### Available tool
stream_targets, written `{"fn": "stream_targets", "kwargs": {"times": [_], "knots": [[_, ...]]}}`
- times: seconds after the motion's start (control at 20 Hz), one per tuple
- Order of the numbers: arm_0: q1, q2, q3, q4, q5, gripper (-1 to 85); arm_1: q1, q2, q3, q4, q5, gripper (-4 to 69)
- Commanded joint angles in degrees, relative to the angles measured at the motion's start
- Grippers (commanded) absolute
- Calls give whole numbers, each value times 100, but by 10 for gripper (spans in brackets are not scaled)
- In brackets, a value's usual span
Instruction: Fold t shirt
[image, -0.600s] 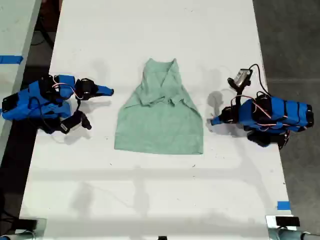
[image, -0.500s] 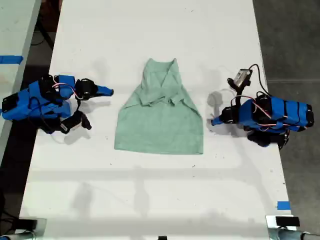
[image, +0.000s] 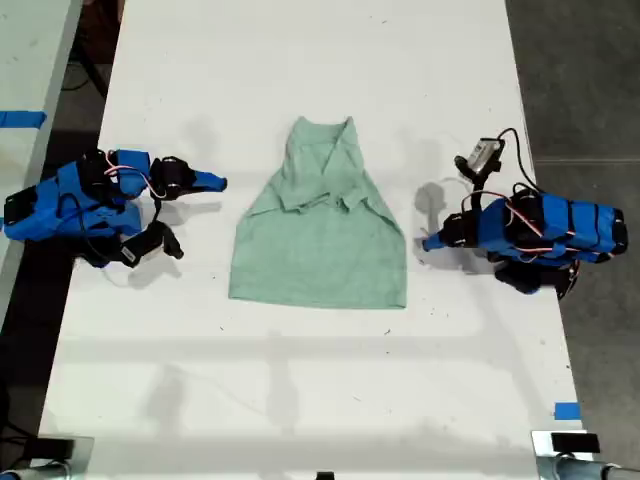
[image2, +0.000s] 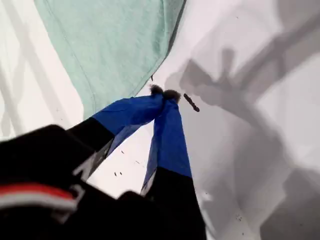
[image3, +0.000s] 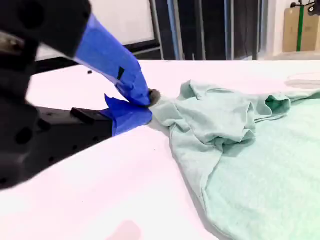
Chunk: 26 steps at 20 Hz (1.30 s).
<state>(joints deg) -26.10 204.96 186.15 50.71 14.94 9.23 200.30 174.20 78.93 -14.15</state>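
Observation:
The pale mint-green t shirt (image: 320, 240) lies flat on the white table (image: 300, 400), collar end away from the camera in the exterior view, sleeves folded in over the chest. My first gripper (image: 425, 242) sits on the exterior view's right, just off the shirt's side edge near the hem. In the first wrist view its blue jaws (image2: 162, 92) are shut and hold nothing, a short way from the shirt's edge (image2: 115, 45). My second gripper (image: 218, 182) rests on the exterior view's left, level with the sleeves. It is also shut on nothing (image3: 147, 100), close to the bunched fabric (image3: 220, 120).
The table's long edges run beneath both arms, with dark floor beyond on the exterior view's right. A blue tape mark (image: 566, 410) sits near the table's front corner on that side. A second table with blue tape (image: 20, 118) stands at the exterior view's left.
The first arm has wavered very slightly in place. The shirt and the second arm have not moved.

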Motion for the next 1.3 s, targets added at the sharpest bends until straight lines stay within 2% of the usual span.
{"fn": "stream_targets", "kwargs": {"times": [0.0, 0.1, 0.2, 0.25, 0.3, 0.45, 0.5, 0.65, 0.7, 0.85, 0.95, 1.05, 1.1, 1.2, 1.25], "knots": [[-62, 53, 220, 9, -44, -2, -79, -62, -571, 35, -185, -9], [-70, 53, 220, 9, -44, -2, -88, -1081, -1292, -211, -229, -8], [-70, 53, 220, 9, -44, -2, -264, -3129, -2127, -809, 18, 0], [-70, 53, 220, 9, -44, -2, -360, -4069, -2496, -1099, 158, 106], [-62, 53, 220, 9, -44, -2, -422, -4825, -2786, -1292, 457, 177], [-44, 53, 220, 9, -44, -2, -650, -6126, -2865, -2259, 896, 207], [-44, 53, 220, 9, -35, -2, -773, -6346, -2733, -2742, 817, 361], [-44, 53, 220, 9, -26, -2, -1134, -6653, -2487, -3647, 967, 350], [-35, 53, 220, 9, -26, -2, -1143, -6680, -2364, -3718, 1169, 307], [-35, 53, 220, 9, -26, -2, -1125, -6688, -2021, -3894, 1433, 247], [-35, 53, 220, 9, -26, -2, -1169, -6820, -2057, -3955, 1406, 258], [-35, 53, 220, 9, -26, -2, -1187, -7172, -2162, -4236, 1345, 326], [-35, 53, 220, 9, -26, -2, -1213, -7436, -2303, -4342, 1327, 333], [-35, 53, 220, 9, -26, -2, -1230, -7998, -2637, -4509, 1257, 331], [-35, 53, 220, 9, -26, -2, -1222, -8218, -2821, -4474, 1239, 284]]}}
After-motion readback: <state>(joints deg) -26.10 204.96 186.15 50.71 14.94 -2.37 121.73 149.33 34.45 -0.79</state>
